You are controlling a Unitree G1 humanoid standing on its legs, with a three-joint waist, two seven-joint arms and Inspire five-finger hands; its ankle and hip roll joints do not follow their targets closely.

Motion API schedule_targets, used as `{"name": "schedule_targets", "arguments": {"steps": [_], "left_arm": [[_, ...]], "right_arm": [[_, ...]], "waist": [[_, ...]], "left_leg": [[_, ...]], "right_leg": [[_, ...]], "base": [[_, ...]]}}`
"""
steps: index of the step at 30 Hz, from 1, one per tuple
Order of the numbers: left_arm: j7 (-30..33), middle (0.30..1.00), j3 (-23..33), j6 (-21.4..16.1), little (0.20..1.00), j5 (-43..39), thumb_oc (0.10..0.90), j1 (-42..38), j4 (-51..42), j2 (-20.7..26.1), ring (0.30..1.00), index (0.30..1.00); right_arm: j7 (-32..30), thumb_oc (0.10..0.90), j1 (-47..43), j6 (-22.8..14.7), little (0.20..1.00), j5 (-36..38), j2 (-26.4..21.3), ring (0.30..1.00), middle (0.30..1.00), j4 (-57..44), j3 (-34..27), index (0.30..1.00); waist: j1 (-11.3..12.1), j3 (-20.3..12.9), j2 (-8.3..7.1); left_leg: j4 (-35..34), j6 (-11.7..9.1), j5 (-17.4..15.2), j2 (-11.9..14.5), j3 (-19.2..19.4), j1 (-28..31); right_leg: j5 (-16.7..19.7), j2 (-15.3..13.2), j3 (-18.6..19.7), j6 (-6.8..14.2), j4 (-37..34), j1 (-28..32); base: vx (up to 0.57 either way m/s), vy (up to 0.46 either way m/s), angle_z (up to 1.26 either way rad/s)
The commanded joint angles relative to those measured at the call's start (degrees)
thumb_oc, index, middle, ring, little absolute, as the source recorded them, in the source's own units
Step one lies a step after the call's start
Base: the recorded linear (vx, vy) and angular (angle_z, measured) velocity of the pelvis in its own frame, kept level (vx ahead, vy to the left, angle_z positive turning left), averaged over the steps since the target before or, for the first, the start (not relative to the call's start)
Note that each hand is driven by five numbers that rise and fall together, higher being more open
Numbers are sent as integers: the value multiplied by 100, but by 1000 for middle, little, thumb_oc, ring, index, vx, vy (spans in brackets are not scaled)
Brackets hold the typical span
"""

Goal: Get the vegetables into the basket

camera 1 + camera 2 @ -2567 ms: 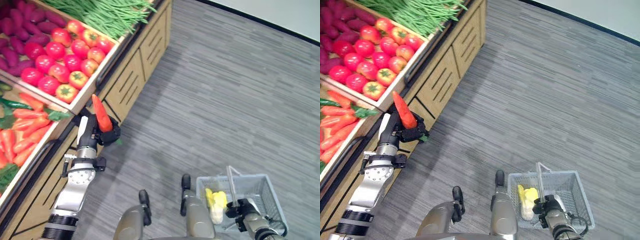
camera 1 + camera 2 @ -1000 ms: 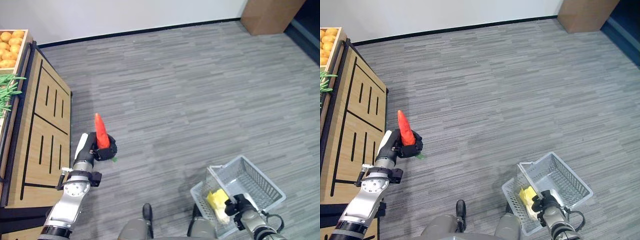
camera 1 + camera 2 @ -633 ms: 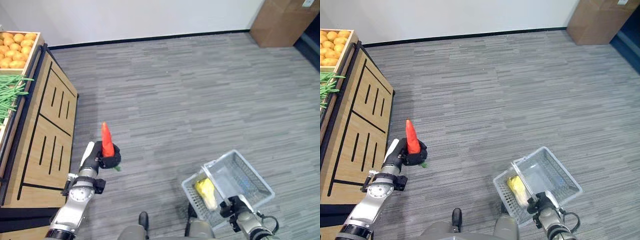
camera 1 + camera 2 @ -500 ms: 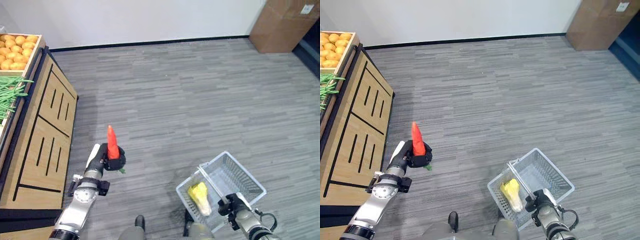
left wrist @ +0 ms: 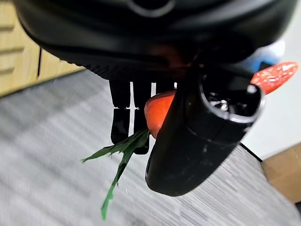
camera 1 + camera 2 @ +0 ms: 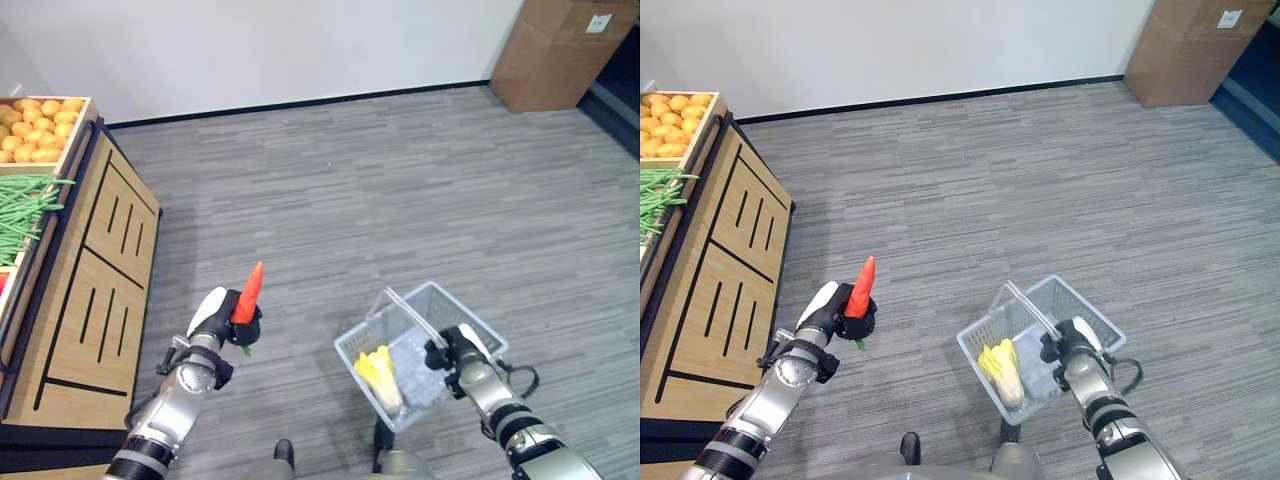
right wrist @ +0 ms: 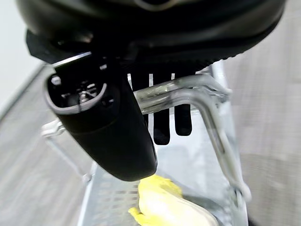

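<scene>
Carrot [image 6: 248, 293]: held tip-up in the left hand [image 6: 213, 322], fingers curled round it, over the floor.
Basket [image 6: 372, 343]: hangs by its handle from the right hand's [image 6: 462, 352] closed fingers.
Inside basket: yellow cabbage [image 6: 378, 375].

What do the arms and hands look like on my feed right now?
Both arms are silver-grey with black joint rings. The left hand and the right hand are dark, each with a white cover on the back. Up close, the casings look smooth, glossy black, with slim segmented fingers.

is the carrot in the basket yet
No, out. The left hand is curled round the carrot, apart from the basket that the right hand holds.
</scene>
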Motion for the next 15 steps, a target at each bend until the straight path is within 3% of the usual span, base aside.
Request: {"name": "schedule_targets", "arguments": {"steps": [1,9,15], "left_arm": [[11,300,-446,-318,300,1057,400,-845,-158,385,300,300],[-271,300,-969,-295,300,1585,400,-1092,544,123,300,300],[-461,300,-1572,-154,300,2176,400,-1458,2127,-474,300,300]], "right_arm": [[-337,400,-878,-543,300,-36,119,300,300,-809,88,300],[-34,400,-753,-736,300,-457,201,300,300,-2062,498,300],[223,400,-685,-928,300,-385,328,300,300,-3027,938,300]], "waist": [[8,-295,-274],[-160,-386,-105],[-395,-450,21]], "left_leg": [[198,-93,-121,126,84,-218],[188,-122,-135,176,218,-102],[162,-148,-128,208,389,-28]], "right_leg": [[-627,-283,209,358,191,222],[-681,-241,334,323,195,257],[-678,-201,469,304,194,223]], "base": [[6,-48,-4],[5,-27,-10],[-6,-22,-13]]}}
